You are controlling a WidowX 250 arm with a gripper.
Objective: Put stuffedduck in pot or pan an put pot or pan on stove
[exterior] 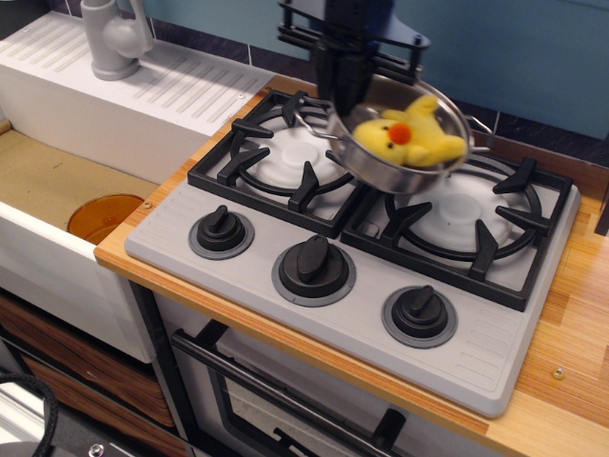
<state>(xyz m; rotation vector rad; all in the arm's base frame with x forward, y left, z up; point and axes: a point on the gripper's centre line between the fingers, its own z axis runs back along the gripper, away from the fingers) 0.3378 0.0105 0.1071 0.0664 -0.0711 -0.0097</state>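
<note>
Evidently mid-carry: the claw, fingers hidden behind the rim, appears clamped on the far-left edge of the pot, holding it tilted above the stove between the two grates, duck lying inside, so the pot still needs lowering onto a burner.

Arm: dark, near-black body, blocky upper section cut off by top edge; flat grey bracket plate across it with small silver screws at corners; narrower dark column below plate; surfaces matt, no visible markings; fingertips hidden from view
</note>
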